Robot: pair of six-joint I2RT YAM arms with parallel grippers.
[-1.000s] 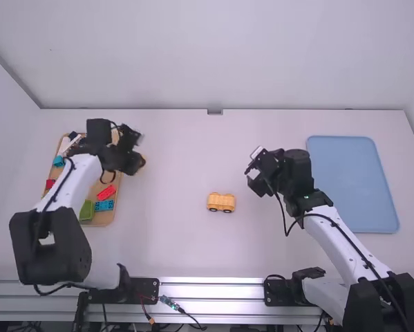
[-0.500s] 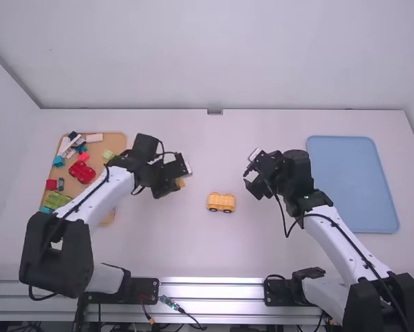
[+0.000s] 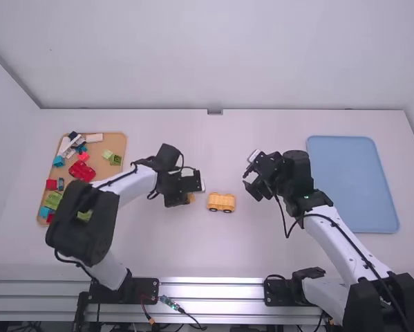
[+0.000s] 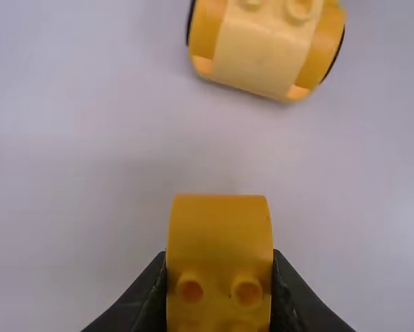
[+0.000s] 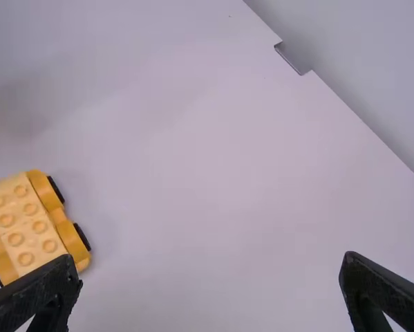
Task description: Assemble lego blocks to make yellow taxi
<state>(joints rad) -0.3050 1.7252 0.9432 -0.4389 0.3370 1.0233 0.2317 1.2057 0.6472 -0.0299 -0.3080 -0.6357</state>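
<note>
Left gripper [image 4: 220, 261], near the centre of the high view, has its fingers closed about a yellow block [image 4: 219, 228]; just to its right in the frame sits the yellow wheeled base [image 3: 221, 202], apart from the block, its long axis running left to right, studs up; the right gripper [image 5: 210, 266], right of centre, is spread wide and empty, farther from the base. The coming move likely calls for a short shift rightward, then lining up the studs; a skewed press could tip the base. At the frame's left, a tan tray [image 3: 116, 141] holds red, green, blue and white blocks; at right, a blue tray [image 3: 352, 183].
</note>
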